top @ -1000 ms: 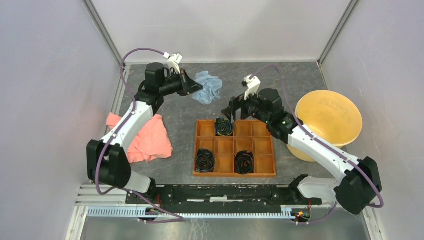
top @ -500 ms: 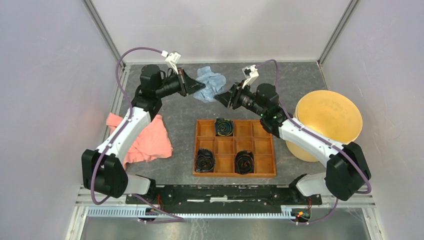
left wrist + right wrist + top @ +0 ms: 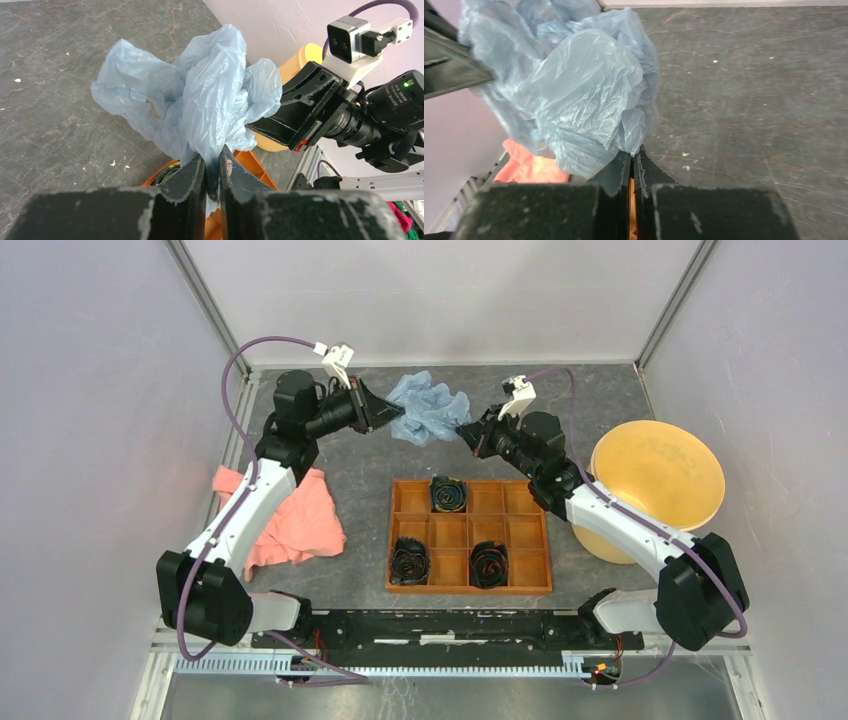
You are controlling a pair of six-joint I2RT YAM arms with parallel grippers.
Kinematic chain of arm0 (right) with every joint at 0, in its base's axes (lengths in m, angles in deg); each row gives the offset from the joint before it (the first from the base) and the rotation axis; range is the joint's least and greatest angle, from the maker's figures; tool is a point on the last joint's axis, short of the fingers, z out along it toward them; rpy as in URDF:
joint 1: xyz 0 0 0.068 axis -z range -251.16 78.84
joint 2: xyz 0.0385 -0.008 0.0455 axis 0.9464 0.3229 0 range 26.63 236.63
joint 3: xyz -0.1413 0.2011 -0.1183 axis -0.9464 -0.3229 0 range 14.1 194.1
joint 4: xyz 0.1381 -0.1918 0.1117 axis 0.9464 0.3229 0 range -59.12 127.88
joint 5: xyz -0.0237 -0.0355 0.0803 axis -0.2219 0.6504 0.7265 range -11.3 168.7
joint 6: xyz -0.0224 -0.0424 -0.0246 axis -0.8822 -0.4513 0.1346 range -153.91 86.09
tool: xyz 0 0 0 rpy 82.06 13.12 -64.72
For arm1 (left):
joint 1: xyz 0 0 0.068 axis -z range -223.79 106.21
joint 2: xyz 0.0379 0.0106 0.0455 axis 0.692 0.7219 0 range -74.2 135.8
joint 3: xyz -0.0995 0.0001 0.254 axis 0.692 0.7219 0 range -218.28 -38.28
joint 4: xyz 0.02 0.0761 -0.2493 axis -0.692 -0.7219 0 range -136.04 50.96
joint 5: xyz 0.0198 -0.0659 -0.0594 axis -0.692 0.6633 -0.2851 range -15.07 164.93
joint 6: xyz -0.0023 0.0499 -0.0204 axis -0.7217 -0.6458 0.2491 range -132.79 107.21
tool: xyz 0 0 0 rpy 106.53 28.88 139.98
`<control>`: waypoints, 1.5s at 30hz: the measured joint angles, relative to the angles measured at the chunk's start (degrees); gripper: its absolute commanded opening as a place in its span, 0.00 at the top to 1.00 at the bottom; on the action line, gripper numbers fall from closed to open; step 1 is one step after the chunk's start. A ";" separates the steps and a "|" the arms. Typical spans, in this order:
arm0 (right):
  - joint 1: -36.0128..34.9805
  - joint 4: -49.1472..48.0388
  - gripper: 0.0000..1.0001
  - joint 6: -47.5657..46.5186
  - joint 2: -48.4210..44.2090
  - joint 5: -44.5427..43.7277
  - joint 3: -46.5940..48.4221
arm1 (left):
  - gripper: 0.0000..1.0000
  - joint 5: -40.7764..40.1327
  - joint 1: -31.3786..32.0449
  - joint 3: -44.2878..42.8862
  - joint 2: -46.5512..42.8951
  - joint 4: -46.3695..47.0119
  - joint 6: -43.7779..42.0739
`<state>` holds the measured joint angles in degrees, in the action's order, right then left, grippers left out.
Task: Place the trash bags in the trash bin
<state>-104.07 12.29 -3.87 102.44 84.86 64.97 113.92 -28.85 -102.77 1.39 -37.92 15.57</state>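
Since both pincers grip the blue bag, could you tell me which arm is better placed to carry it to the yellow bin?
Right, probably. The left pincer and right pincer are both shut on the trash bag, but the trash bin stands beside the right arm, far from the left.

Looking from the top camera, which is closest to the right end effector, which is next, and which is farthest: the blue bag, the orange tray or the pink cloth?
1. Blue trash bag: pinched in the right end effector, at the back of the table.
2. Orange tray: mid-table, on the side toward the arm bases.
3. Pink cloth: far over on the left side.
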 measured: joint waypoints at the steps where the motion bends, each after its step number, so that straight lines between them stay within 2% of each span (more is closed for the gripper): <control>1: 0.20 0.72 0.94 -0.66 -0.13 -0.48 0.00 | 0.80 -0.13 -0.11 0.00 -0.22 -0.09 -0.07; 5: 0.87 3.74 0.90 -3.54 -0.17 -2.10 0.00 | 0.81 -1.29 -0.35 -0.02 -0.44 -0.31 -0.44; 8: 1.25 5.86 0.87 -5.01 -0.26 -3.26 -0.02 | 0.88 -2.43 -0.46 -0.02 -0.44 -0.90 -0.55; 11: 1.60 6.73 0.99 -5.79 -0.46 -3.78 -0.04 | 0.91 -3.32 -0.52 0.00 -0.44 -1.20 -0.59; 12: 1.75 6.82 1.00 -6.05 -0.48 -3.85 -0.07 | 0.85 -4.02 -0.55 -0.02 -0.50 -1.36 -0.63; 16: 2.27 6.45 1.00 -7.17 -0.48 -2.49 -0.13 | 0.48 -6.38 -0.63 0.00 -0.52 -2.27 -1.55; 19: 2.62 4.68 0.99 -10.62 -0.44 3.30 -0.11 | 0.23 -6.69 -0.66 -0.24 0.35 -2.97 -1.75; 22: 2.58 4.52 1.00 -15.28 0.13 9.31 0.70 | 0.03 -5.92 -0.90 -0.94 2.19 -3.96 -1.90; 28: 2.10 5.73 0.99 -23.80 0.74 18.53 1.84 | 0.00 -5.84 -2.01 -1.01 2.95 -5.29 -1.84; 31: 1.46 6.36 1.00 -26.14 1.29 20.41 2.19 | 0.06 -5.49 -2.05 -1.01 2.99 -5.29 -1.84; 34: 1.05 6.54 1.00 -27.10 1.29 21.00 2.21 | 0.25 -5.25 -2.01 -1.22 3.63 -5.38 -1.81; 36: 0.96 6.62 1.00 -27.41 1.29 20.74 2.27 | 0.32 -4.96 -1.99 -1.75 4.83 -5.64 -1.88; 38: 0.98 6.73 0.99 -27.63 1.29 19.85 2.27 | 0.46 -4.85 -1.99 -2.01 5.92 -6.05 -1.88; 41: 0.98 6.78 1.00 -27.74 1.25 18.10 2.27 | 0.73 -4.98 -1.99 -2.03 6.25 -7.56 -2.03; 43: 0.96 6.97 0.99 -27.54 1.16 16.24 2.27 | 0.83 -5.86 -2.01 -2.08 5.84 -8.09 -2.27; 45: 0.98 7.58 0.92 -26.88 1.07 12.81 2.27 | 0.91 -7.69 -2.01 -2.03 4.52 -8.79 -2.67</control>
<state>-103.08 19.87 -30.75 103.51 97.67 67.24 106.22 -30.86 -104.80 5.92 -46.70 12.90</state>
